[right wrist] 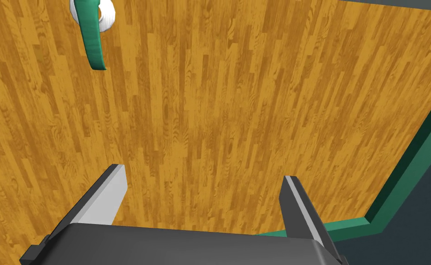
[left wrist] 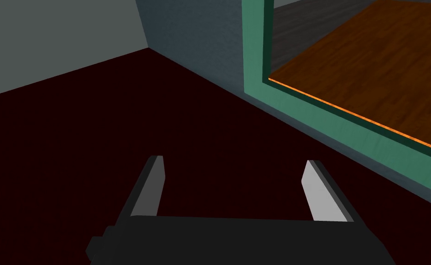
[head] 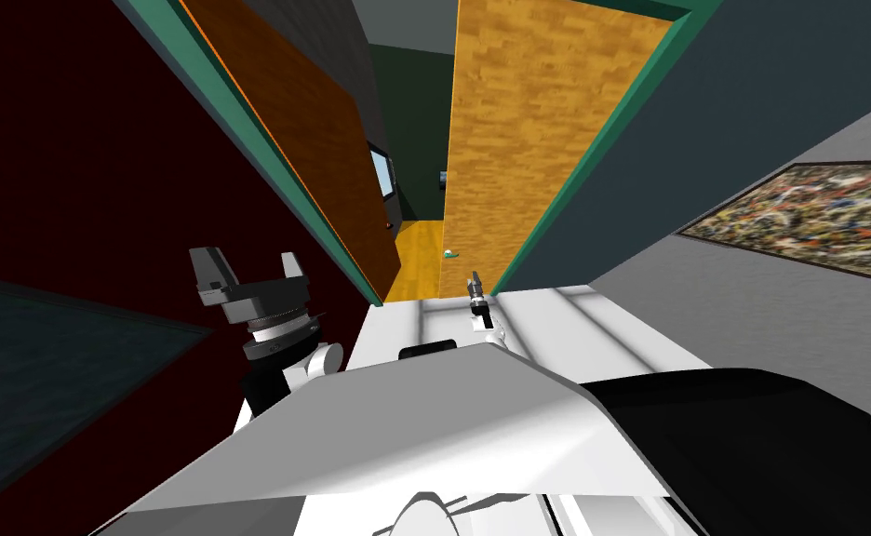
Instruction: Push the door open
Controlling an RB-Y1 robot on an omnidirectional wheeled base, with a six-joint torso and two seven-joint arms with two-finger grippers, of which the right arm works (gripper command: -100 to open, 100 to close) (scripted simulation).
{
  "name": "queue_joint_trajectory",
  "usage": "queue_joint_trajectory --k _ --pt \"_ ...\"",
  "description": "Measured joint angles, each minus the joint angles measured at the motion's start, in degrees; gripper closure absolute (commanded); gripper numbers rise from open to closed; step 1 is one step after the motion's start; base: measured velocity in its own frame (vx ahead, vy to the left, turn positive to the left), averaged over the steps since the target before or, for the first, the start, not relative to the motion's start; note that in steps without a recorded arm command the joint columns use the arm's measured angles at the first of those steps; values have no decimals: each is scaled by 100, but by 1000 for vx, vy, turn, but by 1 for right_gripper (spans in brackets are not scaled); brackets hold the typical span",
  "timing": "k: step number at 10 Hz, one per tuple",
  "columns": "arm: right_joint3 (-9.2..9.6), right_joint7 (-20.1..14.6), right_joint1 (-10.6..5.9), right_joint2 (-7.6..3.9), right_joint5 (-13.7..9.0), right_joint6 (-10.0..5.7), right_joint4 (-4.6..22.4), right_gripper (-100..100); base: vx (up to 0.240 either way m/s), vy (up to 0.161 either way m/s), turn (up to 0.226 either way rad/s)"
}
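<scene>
A doorway with a green frame stands straight ahead. A bright wood door panel carrying a green lever handle fills its right side, and a darker brown panel its left. Between them a gap shows a room's wood floor. My right gripper reaches toward the bright panel; in the right wrist view the gripper is open, facing the door panel close up, with the handle off beyond one finger. My left gripper is raised by the dark red wall, open and empty.
A dark red wall runs along my left; the left gripper faces the wall beside the green frame. On the grey wall at right hangs a speckled painting. A window-like pane shows beyond the gap.
</scene>
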Motion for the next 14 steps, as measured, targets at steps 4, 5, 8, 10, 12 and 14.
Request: queue_joint_trajectory --k 4,5,8,10,12,14 --pt "-23 17 -232 -19 -70 -80 571 -100 75 -13 54" --pt "-33 13 -322 -37 -94 -139 785 -100 87 -27 73" --pt "-47 5 -447 -69 -142 -208 1177 -100 67 -16 42" --pt "-60 26 -569 -63 -179 -238 1467 -100 76 -26 48" --pt "-71 22 -673 -85 -204 -280 1706 -100 69 -10 54" --pt "-82 36 -796 -86 -238 -366 2042 -100 86 -25 56"
